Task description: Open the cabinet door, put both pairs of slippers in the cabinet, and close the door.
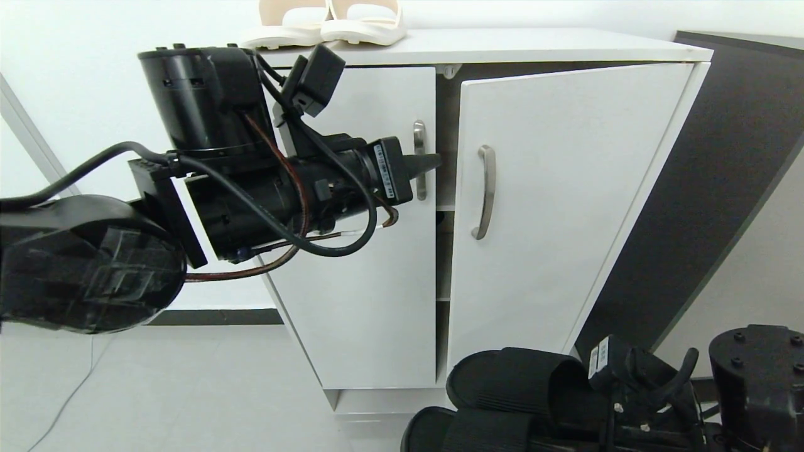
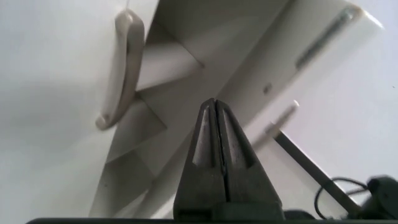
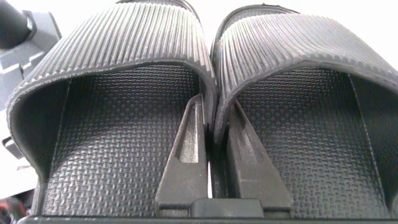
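The white cabinet (image 1: pixel 370 301) has two doors. Its right door (image 1: pixel 553 207) stands ajar, leaving a dark gap with shelves (image 2: pixel 168 62) showing inside. My left gripper (image 1: pixel 433 163) is shut and empty, its tip at that gap just beside the left door's metal handle (image 1: pixel 419 160), also seen as the handle (image 2: pixel 121 68) in the left wrist view. A cream pair of slippers (image 1: pixel 326 25) lies on the cabinet top. Low at the front right, the black pair of slippers (image 1: pixel 502 389) is held side by side. My right gripper (image 3: pixel 213 124) is shut on their two adjoining inner walls, one finger inside each.
The right door's handle (image 1: pixel 485 191) faces me. A dark wall panel (image 1: pixel 722 188) stands right of the cabinet. Pale floor (image 1: pixel 188 389) lies open at the left, with a thin cable across it.
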